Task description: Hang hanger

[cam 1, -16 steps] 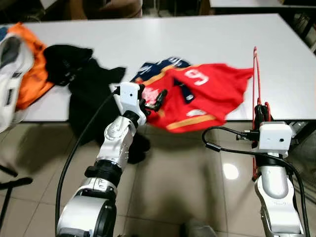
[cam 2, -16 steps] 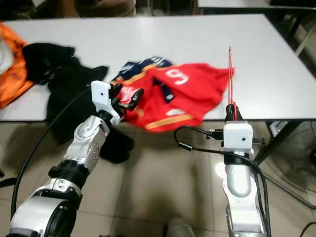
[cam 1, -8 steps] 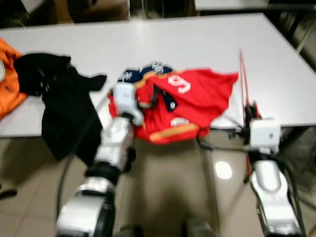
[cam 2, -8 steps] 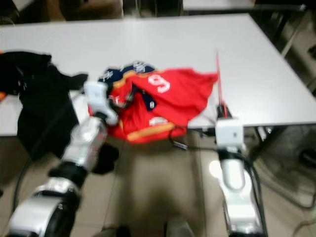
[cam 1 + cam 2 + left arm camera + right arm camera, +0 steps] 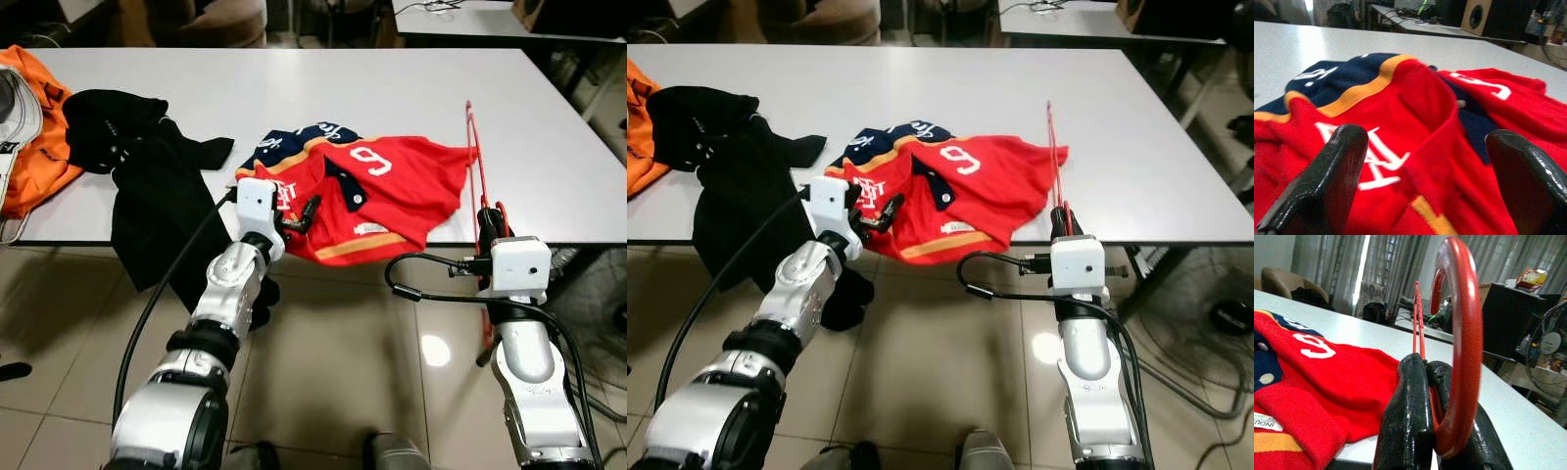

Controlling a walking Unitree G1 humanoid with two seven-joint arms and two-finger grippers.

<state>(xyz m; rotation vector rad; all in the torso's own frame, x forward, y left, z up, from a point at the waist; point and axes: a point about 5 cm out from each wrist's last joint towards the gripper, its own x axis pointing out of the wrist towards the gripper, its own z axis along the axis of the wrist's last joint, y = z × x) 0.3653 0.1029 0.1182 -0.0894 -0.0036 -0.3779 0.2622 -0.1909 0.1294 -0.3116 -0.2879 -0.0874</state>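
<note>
The right tool (image 5: 490,223) is gripping the red hanger (image 5: 476,162) upright at the worktop's (image 5: 392,78) four o'clock edge — the left tool (image 5: 299,215) is hovering spread over the red jersey (image 5: 392,186); it should be lifting the collar squarely for threading.

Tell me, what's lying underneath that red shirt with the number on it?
The red shirt lies on the white table, its near edge drooping over the table's front. A navy, gold-trimmed part shows at its far left. Anything else beneath is covered.

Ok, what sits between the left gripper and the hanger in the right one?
The red jersey lies between the open left gripper and the red hanger clamped in the right gripper, as the left eye view shows.
</note>
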